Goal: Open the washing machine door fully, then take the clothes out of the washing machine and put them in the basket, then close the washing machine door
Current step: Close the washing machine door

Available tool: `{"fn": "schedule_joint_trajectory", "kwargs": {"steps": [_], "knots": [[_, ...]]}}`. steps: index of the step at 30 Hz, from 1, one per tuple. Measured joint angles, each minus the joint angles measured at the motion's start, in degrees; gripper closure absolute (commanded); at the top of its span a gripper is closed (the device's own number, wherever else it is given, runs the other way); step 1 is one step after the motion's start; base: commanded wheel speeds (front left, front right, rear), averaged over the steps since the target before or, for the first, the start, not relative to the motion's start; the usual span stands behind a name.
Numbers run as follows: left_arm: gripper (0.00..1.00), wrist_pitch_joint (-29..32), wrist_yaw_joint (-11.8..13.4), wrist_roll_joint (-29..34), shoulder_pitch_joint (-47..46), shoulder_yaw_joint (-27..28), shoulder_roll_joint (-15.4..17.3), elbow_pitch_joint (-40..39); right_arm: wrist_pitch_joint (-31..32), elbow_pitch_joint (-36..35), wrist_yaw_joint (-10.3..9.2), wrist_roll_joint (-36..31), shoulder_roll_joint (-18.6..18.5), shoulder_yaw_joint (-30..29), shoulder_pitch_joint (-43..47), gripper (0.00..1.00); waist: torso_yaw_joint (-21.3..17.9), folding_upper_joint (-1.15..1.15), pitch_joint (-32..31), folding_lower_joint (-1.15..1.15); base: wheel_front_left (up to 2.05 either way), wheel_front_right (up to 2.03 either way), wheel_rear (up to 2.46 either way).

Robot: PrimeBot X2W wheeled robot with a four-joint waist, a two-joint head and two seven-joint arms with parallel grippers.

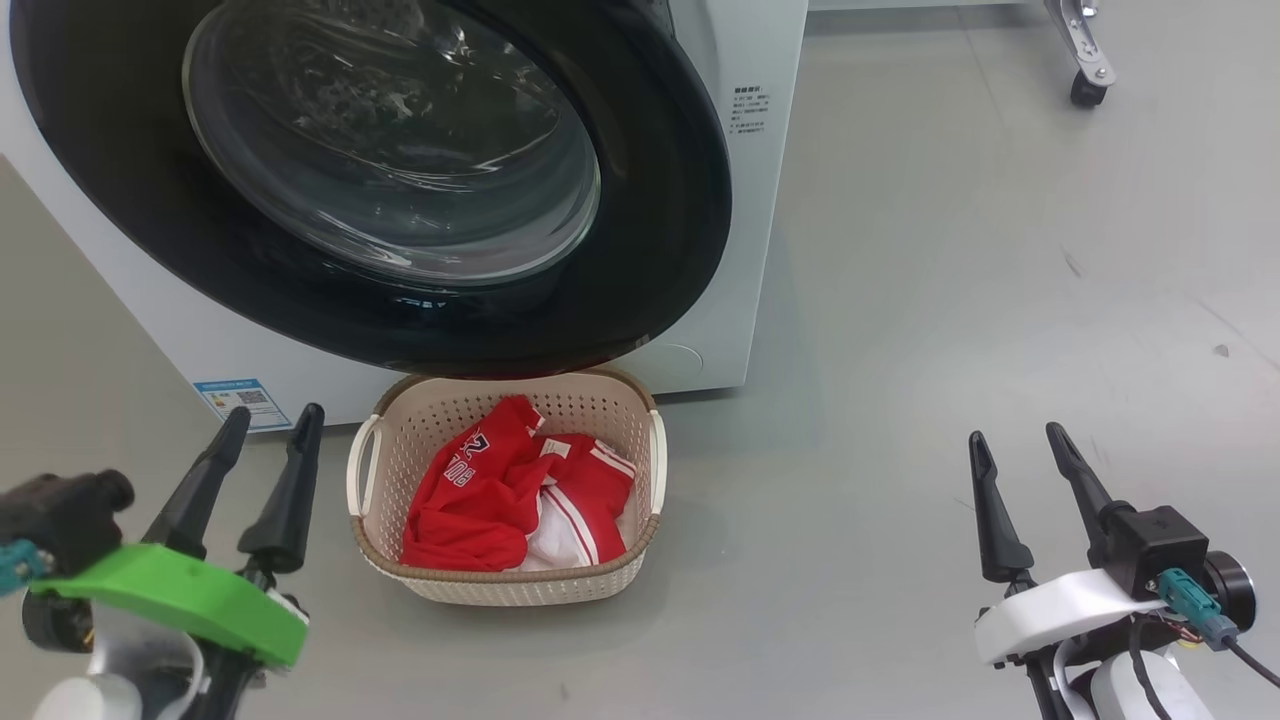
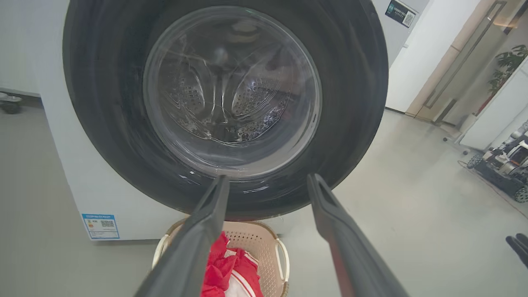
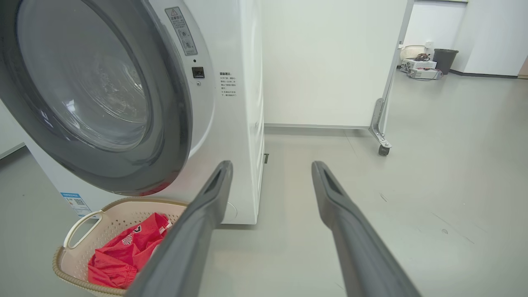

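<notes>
The washing machine (image 1: 760,200) is white, and its washing machine door (image 1: 640,250), black-rimmed with a clear glass bowl, stands ajar, away from the front. Red and white clothes (image 1: 510,490) fill the cream basket (image 1: 655,450) on the floor just below the door. My left gripper (image 1: 272,428) stands open at the lower left, beside the basket, holding nothing. My right gripper (image 1: 1018,440) is open at the lower right, well clear of the basket. In the left wrist view the door (image 2: 350,103) and clothes (image 2: 225,268) lie straight ahead; the right wrist view has the basket (image 3: 82,220) at lower left.
A blue label (image 1: 240,400) marks the machine's lower left corner. A white partition on a castor (image 1: 1088,90) stands at the back right. Open grey floor spreads to the right of the machine. A wheeled device (image 2: 503,165) sits far right in the left wrist view.
</notes>
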Motion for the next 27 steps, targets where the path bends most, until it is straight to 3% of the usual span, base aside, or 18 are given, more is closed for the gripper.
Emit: {"fn": "schedule_joint_trajectory", "kwargs": {"steps": [6, 9, 15, 27], "knots": [[0.0, -6.0, -0.13, 10.47, 3.38, -1.4, 0.33, 1.82, 0.0, -0.34, -0.01, -0.07, -0.23, 0.0, 0.43, 0.0, 0.1, 0.0, -0.77, 0.0, 0.0, 0.0, 0.0], [0.0, -8.11, 1.68, 13.52, 4.55, -2.26, -0.65, 3.01, 0.0, -0.46, -0.02, -0.07, -0.31, -0.03, 0.9, 0.0, 0.09, 0.0, -1.09, 0.0, 0.0, 0.0, 0.0], [0.0, -10.68, 5.49, 16.88, 6.61, -3.21, -2.44, 5.22, 0.01, -0.44, -0.05, -0.07, -0.31, 0.1, 2.11, 0.0, -0.11, 0.0, -2.08, 0.0, 0.0, 0.0, 0.0], [0.0, -14.67, 9.55, 20.5, 7.37, -4.88, -4.66, 6.52, 0.1, -0.81, -0.26, -0.07, -0.31, 0.05, 3.76, 0.0, -0.23, 0.0, -3.14, 0.0, 0.0, 0.0, 0.0]]}}
